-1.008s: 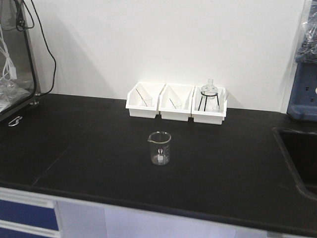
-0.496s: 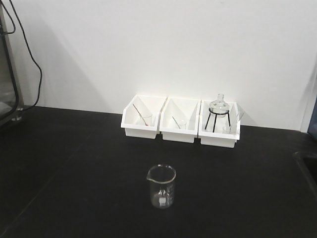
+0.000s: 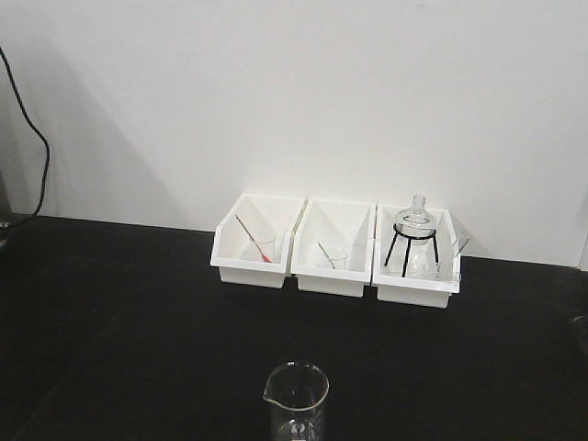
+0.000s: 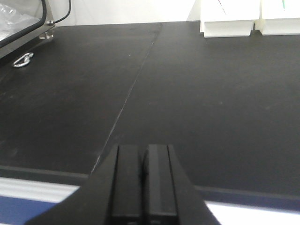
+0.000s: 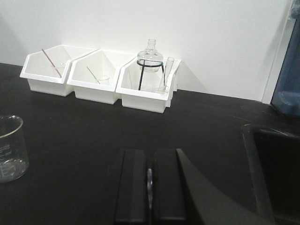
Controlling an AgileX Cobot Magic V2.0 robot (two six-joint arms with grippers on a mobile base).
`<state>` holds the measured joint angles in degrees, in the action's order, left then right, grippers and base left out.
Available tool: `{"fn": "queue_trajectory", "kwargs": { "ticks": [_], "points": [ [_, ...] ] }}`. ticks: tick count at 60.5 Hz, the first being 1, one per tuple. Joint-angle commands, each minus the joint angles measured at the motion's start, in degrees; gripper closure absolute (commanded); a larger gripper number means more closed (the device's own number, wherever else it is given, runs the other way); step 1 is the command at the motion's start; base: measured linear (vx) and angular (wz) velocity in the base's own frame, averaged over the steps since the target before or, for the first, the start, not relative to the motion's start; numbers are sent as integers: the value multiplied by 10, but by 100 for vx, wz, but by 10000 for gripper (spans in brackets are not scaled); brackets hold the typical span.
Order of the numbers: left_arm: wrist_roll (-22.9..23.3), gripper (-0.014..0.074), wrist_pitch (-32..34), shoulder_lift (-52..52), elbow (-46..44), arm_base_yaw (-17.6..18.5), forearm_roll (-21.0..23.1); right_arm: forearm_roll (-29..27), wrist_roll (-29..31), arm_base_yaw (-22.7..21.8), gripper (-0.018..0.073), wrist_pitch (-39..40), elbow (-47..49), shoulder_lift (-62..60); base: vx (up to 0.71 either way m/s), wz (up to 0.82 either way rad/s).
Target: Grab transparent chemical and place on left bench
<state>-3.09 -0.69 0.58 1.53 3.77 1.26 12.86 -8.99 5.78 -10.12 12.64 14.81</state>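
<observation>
**Beaker at rest on the desk, both pincers empty**

The beaker [image 3: 296,400] stands upright on the black desk [image 3: 110,312], in its front half. It is well apart from the three white bins [image 3: 331,278] lined up along the back edge against the white wall. It is touched by nothing. Whether liquid is held in it cannot be told, since its lower part is cut off in the front view and only its side is caught in the right wrist view.

The left pincer [image 4: 144,183] is clenched, finger against finger, with nothing gripped, and is held above the front edge of the desk. The right pincer [image 5: 149,185] is likewise closed, with only a thin slit left between the fingers and nothing inside. The beaker lies to its left, and a sunken basin [image 5: 276,173] is seen toward the right edge. A round flask on a black tripod [image 3: 418,220] is kept in the rightmost bin and is no part of the job.

As things lie, the beaker is judged not to have been taken up yet for the bench meant for it, so the grasping and placing steps are taken as still to be done. What is called for is that a pincer be opened and closed on the glass, and the glass carried to the left bench. Should the right pincer be used, it would first have to be opened and brought leftward around the beaker wall.
</observation>
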Motion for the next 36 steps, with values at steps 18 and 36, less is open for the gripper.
{"fn": "queue_trajectory", "kwargs": {
  "ticks": [18, 36],
  "points": [
    [4, 600, 45, 11, 9, 1, 0, 12, 14, -1, 559, 48, 16, 3, 14, 0],
    [4, 600, 45, 11, 9, 1, 0, 55, 57, -1, 559, 50, 16, 3, 8, 2]
  ]
}}
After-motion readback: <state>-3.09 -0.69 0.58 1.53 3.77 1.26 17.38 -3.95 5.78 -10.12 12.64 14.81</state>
